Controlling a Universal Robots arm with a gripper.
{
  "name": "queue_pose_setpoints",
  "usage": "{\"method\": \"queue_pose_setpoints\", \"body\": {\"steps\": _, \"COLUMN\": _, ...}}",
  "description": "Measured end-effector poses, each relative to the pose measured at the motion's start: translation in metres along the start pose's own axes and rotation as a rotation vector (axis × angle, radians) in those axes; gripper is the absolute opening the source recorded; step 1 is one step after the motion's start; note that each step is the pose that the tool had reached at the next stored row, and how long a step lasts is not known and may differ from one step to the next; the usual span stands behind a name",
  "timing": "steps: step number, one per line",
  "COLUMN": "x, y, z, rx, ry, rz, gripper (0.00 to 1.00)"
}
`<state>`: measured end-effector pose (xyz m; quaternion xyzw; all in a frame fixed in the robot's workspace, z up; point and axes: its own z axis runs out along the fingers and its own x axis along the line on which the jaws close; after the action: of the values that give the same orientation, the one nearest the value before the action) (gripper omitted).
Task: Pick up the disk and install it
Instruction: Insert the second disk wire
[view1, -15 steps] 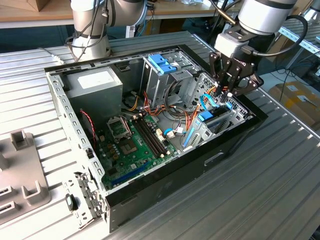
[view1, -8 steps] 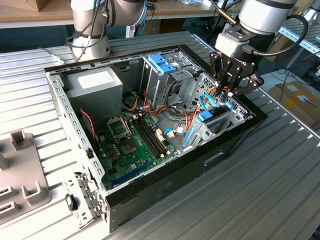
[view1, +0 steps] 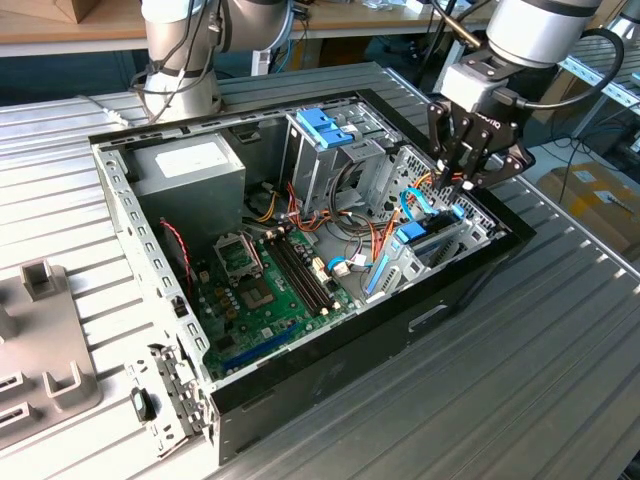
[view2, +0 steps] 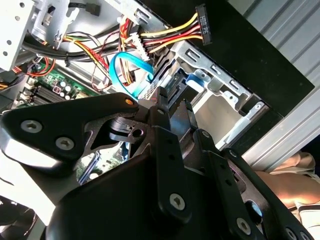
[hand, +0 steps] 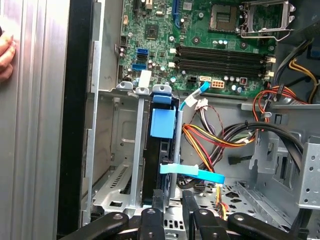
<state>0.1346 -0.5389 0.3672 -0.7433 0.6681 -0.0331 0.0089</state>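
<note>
Hand (view1: 465, 185) hovers over the case (view1: 330, 365) bay; grip state can't tell. First wrist view: disk (hand: 152, 160) on edge in the bay.

Exterior view: looking down slantwise over the whole computer case (view1: 330, 370).
Both wrist views: riding close behind the tool (hand: 172, 200), facing the drive bay (hand: 115, 150).

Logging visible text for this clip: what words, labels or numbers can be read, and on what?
White sticker on the power-supply box: print too small to read.
Black cable connector: white marks, illegible.
Motherboard: markings too small.
No text can be quoted.
</note>
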Motion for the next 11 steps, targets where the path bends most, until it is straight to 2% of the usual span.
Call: {"method": "queue_pose_setpoints", "body": {"steps": 11, "x": 0.0004, "y": -0.0056, "z": 0.0004, "rx": -0.0001, "ry": 0.0000, "rz": 0.000, "gripper": 0.29}}
